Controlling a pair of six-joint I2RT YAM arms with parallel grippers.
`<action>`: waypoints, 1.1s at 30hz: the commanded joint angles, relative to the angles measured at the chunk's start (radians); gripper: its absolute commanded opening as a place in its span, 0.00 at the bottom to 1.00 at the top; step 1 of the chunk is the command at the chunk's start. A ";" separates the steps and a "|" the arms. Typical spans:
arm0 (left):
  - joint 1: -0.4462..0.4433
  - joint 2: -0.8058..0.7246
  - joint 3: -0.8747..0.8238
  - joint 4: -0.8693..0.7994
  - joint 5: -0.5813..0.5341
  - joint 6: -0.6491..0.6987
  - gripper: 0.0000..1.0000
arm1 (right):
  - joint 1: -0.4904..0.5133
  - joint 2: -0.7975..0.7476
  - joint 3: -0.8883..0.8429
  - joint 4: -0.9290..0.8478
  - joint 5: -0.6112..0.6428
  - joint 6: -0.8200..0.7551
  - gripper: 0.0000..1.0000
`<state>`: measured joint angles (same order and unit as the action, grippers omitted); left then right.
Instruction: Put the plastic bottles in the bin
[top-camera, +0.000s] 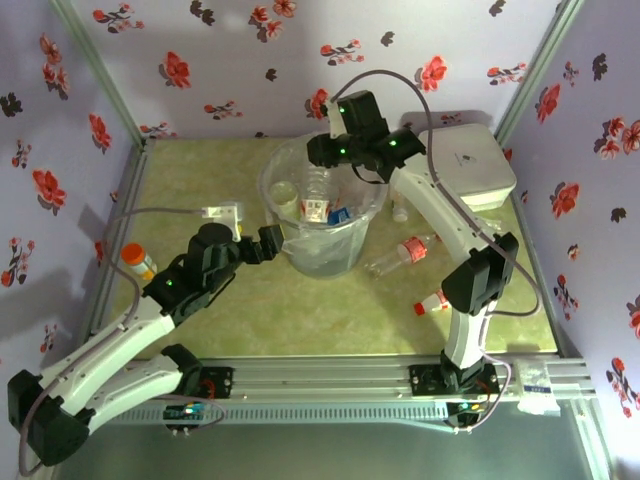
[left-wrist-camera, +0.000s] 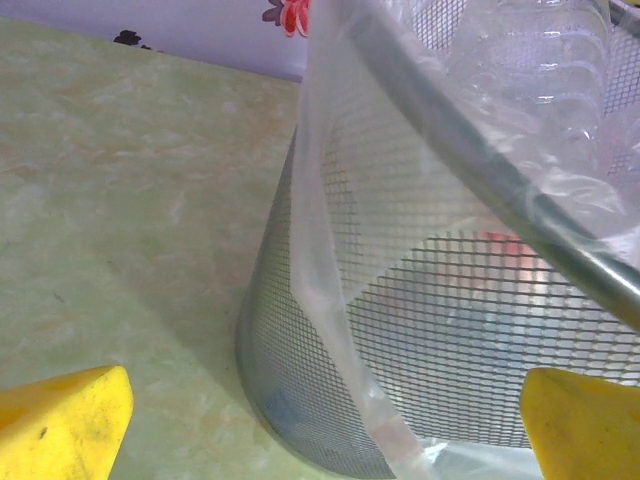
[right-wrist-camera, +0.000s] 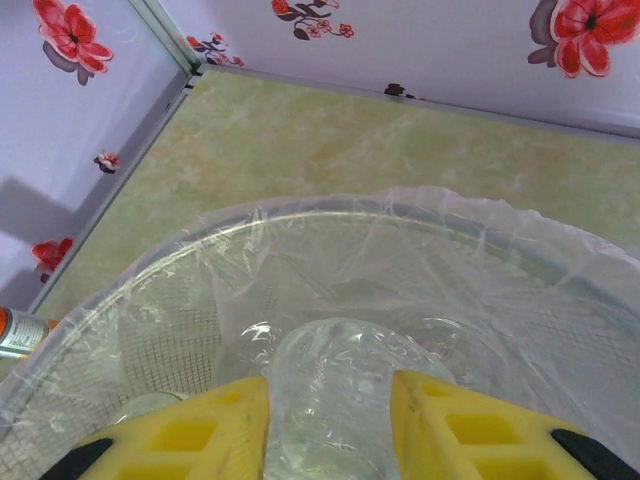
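Purple walls with red flowers are seen around a pale green bench (top-camera: 200, 190). Near the middle of the bench the bin (top-camera: 345, 255) is stood upright. It is round, its wall is made of fine mesh, and it is lined with a clear bag (left-wrist-camera: 330, 300) that is folded over the rim.

The right end effector (right-wrist-camera: 328, 395) is held over the open top of the bin. Its yellow fingers (right-wrist-camera: 200, 435) are being opened on both sides of a clear bottle (right-wrist-camera: 330, 350), so this bottle is being let go. The clear bottle is rested inside the bin, within the ring of the rim.

Down in the bin more things are piled. A red-and-white label bottle (top-camera: 316, 208) and a blue bit just beside it can be made out through the bag.

The left end effector (top-camera: 272, 241) is held up, just beside the left side of the bin. Its jaws are spread wide open, and the mesh wall is seen between its two yellow tips. Whether the bin is touched by them cannot be told.

To the right of the bin, at least three more bottles are laid on their sides on the bench. A red-label bottle (top-camera: 397, 257) is near the bin, and a red-cap bottle (top-camera: 432, 303) is closer to the right arm's base. A white box (top-camera: 470, 160) is sat in the far right corner. An orange-capped bottle (top-camera: 138, 262) is stood by the left edge of the bench.
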<state>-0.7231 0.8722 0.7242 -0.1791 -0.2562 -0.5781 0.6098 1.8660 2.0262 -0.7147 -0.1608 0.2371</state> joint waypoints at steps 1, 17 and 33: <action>0.010 0.002 -0.015 0.031 0.011 -0.015 1.00 | 0.022 -0.034 0.007 -0.097 -0.017 0.001 0.44; 0.016 0.020 -0.013 0.049 0.022 0.107 1.00 | -0.397 -0.676 -0.557 -0.331 0.383 0.316 0.90; 0.030 0.046 0.017 0.018 0.044 0.201 1.00 | -0.771 -0.877 -1.265 -0.050 0.416 0.481 0.99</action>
<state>-0.7044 0.9390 0.7311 -0.1543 -0.2230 -0.4038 -0.1341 0.9928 0.8204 -0.8879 0.2424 0.6487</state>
